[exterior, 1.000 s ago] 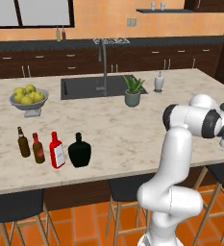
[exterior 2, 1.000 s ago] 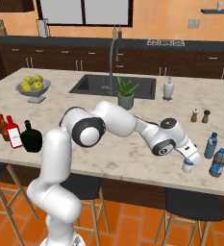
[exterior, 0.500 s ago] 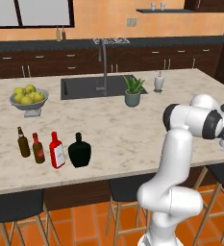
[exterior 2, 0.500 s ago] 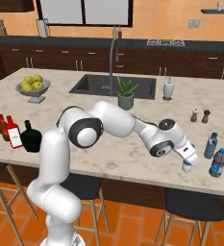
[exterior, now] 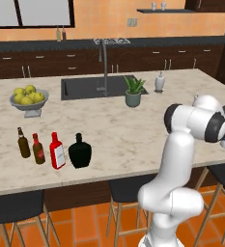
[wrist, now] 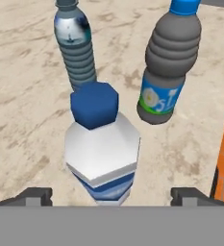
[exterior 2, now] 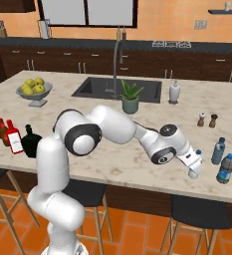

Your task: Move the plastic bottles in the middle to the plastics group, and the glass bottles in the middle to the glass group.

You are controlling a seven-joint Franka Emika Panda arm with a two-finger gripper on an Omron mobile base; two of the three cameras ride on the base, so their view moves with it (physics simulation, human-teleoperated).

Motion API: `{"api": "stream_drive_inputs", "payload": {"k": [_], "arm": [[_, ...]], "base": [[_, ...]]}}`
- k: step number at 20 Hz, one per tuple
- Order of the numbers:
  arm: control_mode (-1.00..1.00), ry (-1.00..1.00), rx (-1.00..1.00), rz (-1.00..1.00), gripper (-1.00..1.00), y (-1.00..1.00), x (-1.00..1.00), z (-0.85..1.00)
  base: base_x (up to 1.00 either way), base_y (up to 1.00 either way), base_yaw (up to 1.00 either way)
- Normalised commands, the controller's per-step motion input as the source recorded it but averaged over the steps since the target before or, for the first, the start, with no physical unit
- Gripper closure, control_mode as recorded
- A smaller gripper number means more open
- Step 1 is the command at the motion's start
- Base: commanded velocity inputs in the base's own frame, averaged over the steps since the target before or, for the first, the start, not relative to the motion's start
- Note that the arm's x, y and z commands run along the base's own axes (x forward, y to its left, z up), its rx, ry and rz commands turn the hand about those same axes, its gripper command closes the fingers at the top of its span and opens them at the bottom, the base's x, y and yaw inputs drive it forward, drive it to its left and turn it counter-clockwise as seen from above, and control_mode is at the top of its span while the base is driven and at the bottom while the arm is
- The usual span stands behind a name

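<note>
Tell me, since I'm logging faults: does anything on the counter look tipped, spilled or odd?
Nothing stands out. The small blue-capped bottle stands upright between the tips of the open claw, and the two plastic bottles beside it stand upright too.

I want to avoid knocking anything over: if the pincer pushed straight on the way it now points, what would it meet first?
Probably the small white bottle with the blue cap, standing right between the open pincer tips. The two plastic bottles behind it sit farther along and off to the sides, though depth is hard to judge.
</note>
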Motion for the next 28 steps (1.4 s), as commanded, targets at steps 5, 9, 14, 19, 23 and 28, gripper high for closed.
{"api": "stream_drive_inputs", "payload": {"k": [5, 9, 14, 19, 23, 28], "arm": [[-1.0, 0.0, -0.01, 0.01, -1.0, 0.24, -0.39, 0.42], [-1.0, 0.11, 0.0, 0.07, -1.0, 0.5, -0.39, 0.68], [-1.0, 0.23, 0.0, 0.15, -1.0, 0.72, -0.17, 0.79], [-1.0, 0.18, 0.0, 0.14, -1.0, 0.72, -0.16, 0.66], [-1.0, 0.1, 0.0, 0.17, -1.0, 0.77, -0.17, 0.41], [-1.0, 0.02, 0.0, 0.26, -1.0, 0.73, -0.3, 0.32]], "base": [[0.0, 0.0, 0.0], [0.0, 0.0, 0.0], [0.0, 0.0, 0.0], [0.0, 0.0, 0.0], [0.0, 0.0, 0.0], [0.0, 0.0, 0.0]]}}
